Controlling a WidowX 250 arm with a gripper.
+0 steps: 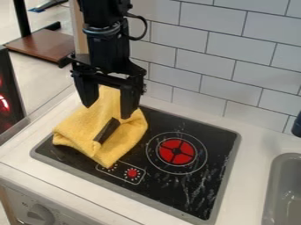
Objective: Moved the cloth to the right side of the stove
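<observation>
My gripper (108, 110) hangs from the top at the left of the view, open, its two fingers spread apart. Behind and below it lies the folded yellow cloth (126, 135), bunched over the left part of the black stove (159, 186). A dark patch shows between the cloth's folds. The left finger overlaps the cloth's upper left part and the right one its upper right part; whether they touch it, I cannot tell. On the stove's right half, the red burner (176, 151) is uncovered.
A white counter (250, 151) surrounds the stove, with a grey sink (273, 197) at the right. White wall tiles (206, 61) rise behind. A dark object (297, 125) stands at the right edge.
</observation>
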